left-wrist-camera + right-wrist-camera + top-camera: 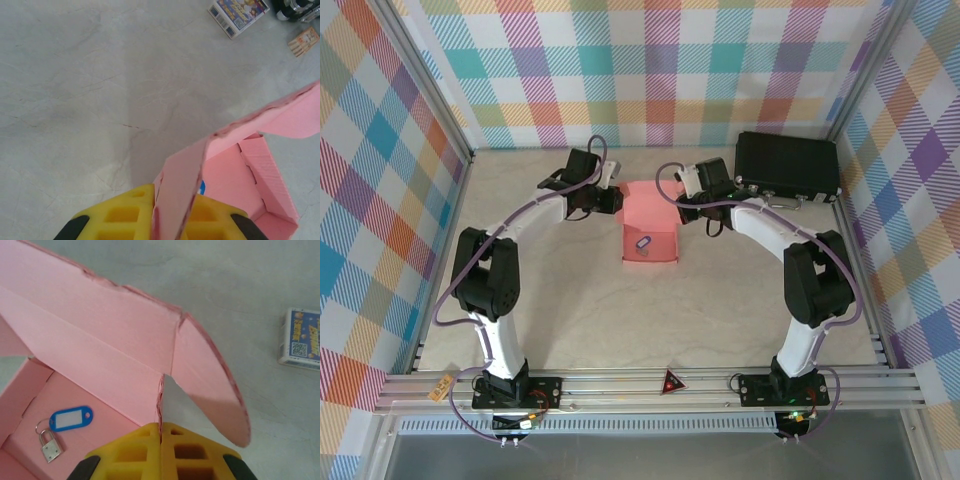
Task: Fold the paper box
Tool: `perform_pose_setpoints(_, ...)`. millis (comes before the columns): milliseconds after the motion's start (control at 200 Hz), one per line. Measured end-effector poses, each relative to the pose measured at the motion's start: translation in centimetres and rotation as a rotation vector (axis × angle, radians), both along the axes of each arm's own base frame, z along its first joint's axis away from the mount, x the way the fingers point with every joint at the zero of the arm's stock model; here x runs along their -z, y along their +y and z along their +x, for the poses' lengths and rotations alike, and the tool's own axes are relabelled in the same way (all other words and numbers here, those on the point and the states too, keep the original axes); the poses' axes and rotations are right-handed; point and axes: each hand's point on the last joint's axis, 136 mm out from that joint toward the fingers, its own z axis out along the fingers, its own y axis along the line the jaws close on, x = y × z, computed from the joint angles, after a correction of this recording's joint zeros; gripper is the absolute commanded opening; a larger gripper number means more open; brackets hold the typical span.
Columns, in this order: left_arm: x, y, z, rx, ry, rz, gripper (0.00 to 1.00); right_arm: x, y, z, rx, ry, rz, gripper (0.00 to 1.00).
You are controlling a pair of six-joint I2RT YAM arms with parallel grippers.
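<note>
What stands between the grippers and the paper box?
Nothing visible. The left gripper and the right gripper are each shut on a flap of the paper box. A blue key tag and padlock lie flat inside.

White arms (498, 345), black joints, lilac cables (436, 314) — yellow grid-holed claw fingers (120, 215).

The paper box (650, 235) lies in the middle of the table (570, 320), with the left gripper (617, 203) at its rear left corner and the right gripper (680, 190) at its rear right corner. A key tag (71, 419) and a padlock (50, 450) lie inside it. The black case (787, 165) stands behind, to the right.
</note>
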Motion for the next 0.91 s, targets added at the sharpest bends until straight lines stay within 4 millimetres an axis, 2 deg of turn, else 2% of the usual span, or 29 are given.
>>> perform_pose_setpoints(185, -0.4, 0.1, 0.5, -0.044, -0.041, -0.024, 0.15, -0.6, 0.5, 0.7, 0.055, -0.055, -0.012, 0.00)
perform_pose_setpoints(640, 0.4, 0.4, 0.6, -0.125, -0.034, -0.039, 0.18, -1.0, 1.0, 1.0, 0.138, -0.145, -0.084, 0.00)
perform_pose_setpoints(905, 0.9, 0.1, 0.3, -0.152, -0.013, -0.073, 0.17, -0.5, 0.8, 0.9, 0.172, -0.155, -0.083, 0.00)
